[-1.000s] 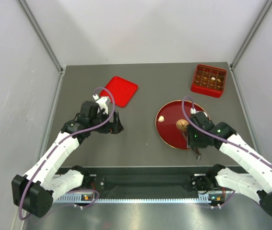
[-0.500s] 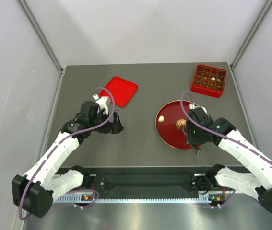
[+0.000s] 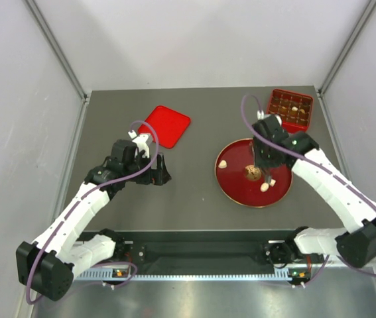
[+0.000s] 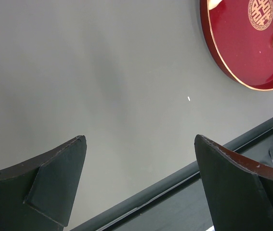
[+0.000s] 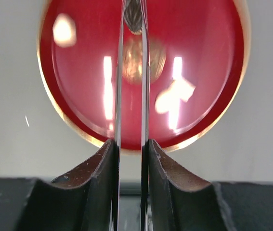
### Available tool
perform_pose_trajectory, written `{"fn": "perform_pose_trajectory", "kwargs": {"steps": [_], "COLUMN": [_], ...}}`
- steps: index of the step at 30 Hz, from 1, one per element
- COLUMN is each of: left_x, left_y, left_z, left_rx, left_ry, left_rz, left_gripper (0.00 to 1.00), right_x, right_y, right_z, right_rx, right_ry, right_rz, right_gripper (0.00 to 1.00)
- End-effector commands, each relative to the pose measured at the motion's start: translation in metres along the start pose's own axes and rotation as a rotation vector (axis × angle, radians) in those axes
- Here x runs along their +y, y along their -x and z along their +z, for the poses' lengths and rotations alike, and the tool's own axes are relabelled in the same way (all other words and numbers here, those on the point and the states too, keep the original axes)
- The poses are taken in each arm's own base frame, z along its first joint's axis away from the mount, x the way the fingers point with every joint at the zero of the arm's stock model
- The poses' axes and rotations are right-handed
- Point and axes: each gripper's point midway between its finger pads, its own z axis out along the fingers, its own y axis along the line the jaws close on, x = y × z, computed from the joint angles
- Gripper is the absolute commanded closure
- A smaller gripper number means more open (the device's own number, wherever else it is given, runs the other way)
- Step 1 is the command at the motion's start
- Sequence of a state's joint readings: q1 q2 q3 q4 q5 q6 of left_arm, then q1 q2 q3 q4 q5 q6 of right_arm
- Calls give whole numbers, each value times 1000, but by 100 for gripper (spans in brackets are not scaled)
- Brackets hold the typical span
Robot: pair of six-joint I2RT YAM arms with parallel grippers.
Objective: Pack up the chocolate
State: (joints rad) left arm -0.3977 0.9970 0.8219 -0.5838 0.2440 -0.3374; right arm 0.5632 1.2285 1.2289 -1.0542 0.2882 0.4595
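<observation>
**Now: tongs pinch a dark chocolate over the red plate**

My right hand is pressed together on the thin tongs, and their tips grip the dark chocolate over the plate's middle, right of the centre of the desk. Three cream pieces lie on that plate. Other chocolates sit in the red box at the far right corner. My left hand hangs spread over bare desk, left of centre.

- Cream chocolate: red plate, 9 o'clock rim.
- Two cream pieces: plate's 5 o'clock.
- Dark piece: pinched in tongs, above plate centre.
- Boxed pieces: red box.
</observation>
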Motion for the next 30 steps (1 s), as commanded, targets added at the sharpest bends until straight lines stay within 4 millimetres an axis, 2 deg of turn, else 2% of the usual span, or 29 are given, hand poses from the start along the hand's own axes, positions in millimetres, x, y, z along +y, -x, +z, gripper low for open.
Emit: {"fn": "perform_pose_trajectory", "kwargs": {"steps": [1, 3, 8, 9, 11, 14, 15, 17, 18, 22, 30], "left_x": [-6, -5, -6, -6, -5, -5, -5, -4, -4, -3, -2], "left_y": [6, 5, 4, 5, 4, 3, 3, 3, 2, 1, 1], "left_z": [-2, -1, -1, 0, 0, 1, 1, 2, 2, 4, 5], "left_rx": [-36, -30, -27, -26, -25, -20, -20, -14, -11, -4, 1], "left_ry": [-25, -23, -29, -30, -28, -26, -26, -24, -23, -21, -13], "left_rz": [18, 17, 16, 18, 18, 16, 16, 14, 14, 12, 10], "left_gripper": [1, 1, 1, 1, 1, 1, 1, 1, 1, 1, 1], "right_x": [-19, -25, -57, -66, -69, -81, -81, -88, -92, -99, -112], "right_y": [71, 98, 165, 171, 190, 210, 215, 227, 232, 246, 246], "right_z": [-5, -1, 13, 26, 43, 54, 65, 70, 81, 98, 133], "right_rx": [-153, -182, -288, -277, -297, -328, -323, -340, -339, -348, -317], "right_ry": [-48, -60, -116, -135, -130, -144, -147, -150, -155, -148, -151], "right_rz": [43, 51, 113, 134, 147, 173, 173, 192, 199, 217, 229], "right_gripper": [71, 71, 71, 71, 72, 72, 72, 72, 72, 72, 71]}}
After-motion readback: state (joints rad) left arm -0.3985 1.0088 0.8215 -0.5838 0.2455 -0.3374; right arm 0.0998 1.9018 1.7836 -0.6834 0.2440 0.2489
